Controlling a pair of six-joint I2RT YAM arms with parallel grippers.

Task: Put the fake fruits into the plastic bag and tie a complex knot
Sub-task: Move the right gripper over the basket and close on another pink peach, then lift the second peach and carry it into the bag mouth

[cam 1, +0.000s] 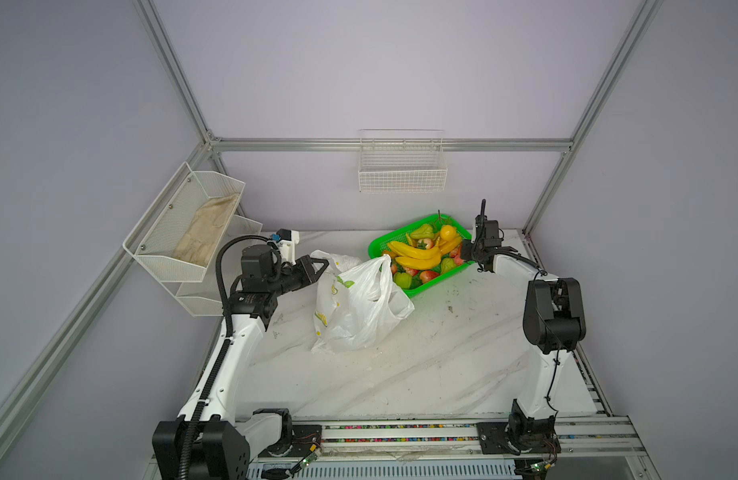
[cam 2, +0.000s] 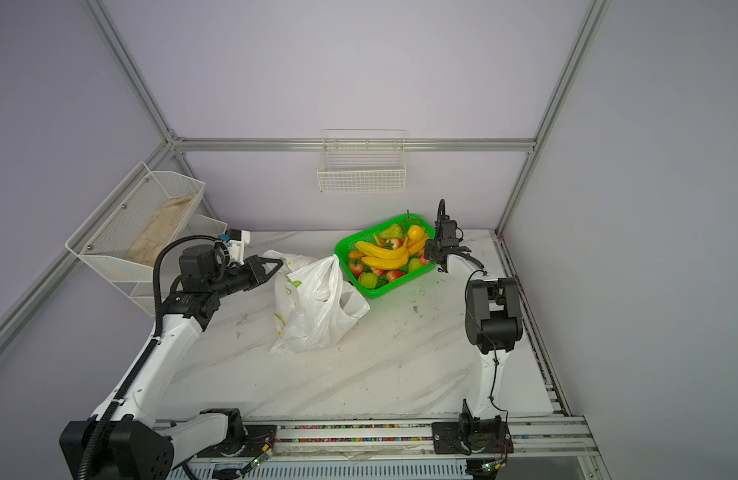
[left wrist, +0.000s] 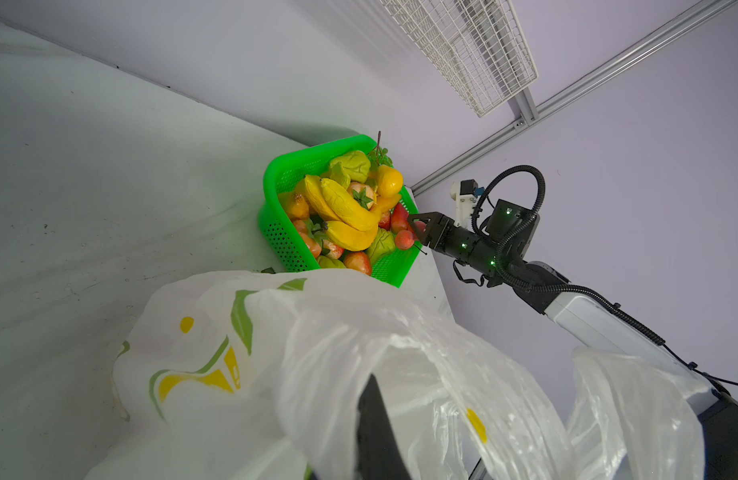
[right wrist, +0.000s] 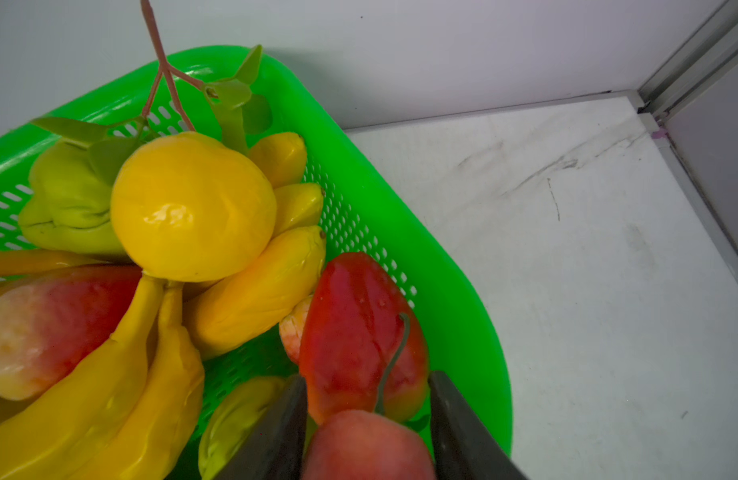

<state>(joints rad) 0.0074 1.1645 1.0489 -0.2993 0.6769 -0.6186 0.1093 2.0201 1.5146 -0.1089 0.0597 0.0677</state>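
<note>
The plastic bag point(cam 1: 359, 307) point(cam 2: 313, 311), white with yellow and green print, stands crumpled left of the green basket. My left gripper point(cam 1: 323, 266) point(cam 2: 278, 266) is shut on its upper edge, and film drapes over the one finger point(left wrist: 375, 424) that shows. The fake fruits fill the basket point(cam 1: 438, 284) point(cam 2: 384, 293): bananas point(cam 1: 415, 251), green pears, red apples and a round yellow one point(right wrist: 192, 208). My right gripper point(cam 1: 465, 251) point(right wrist: 367, 415) is at the basket's right end. Its fingers press both sides of a round red apple point(right wrist: 365, 449), just below an elongated red fruit point(right wrist: 355, 332).
A white mesh shelf point(cam 1: 163, 232) holding a beige cloth point(cam 1: 209, 232) juts in at the left, close behind the left arm. A white wire basket point(cam 1: 402, 170) hangs on the back wall. The basket sits near the table's back right corner point(right wrist: 641, 104).
</note>
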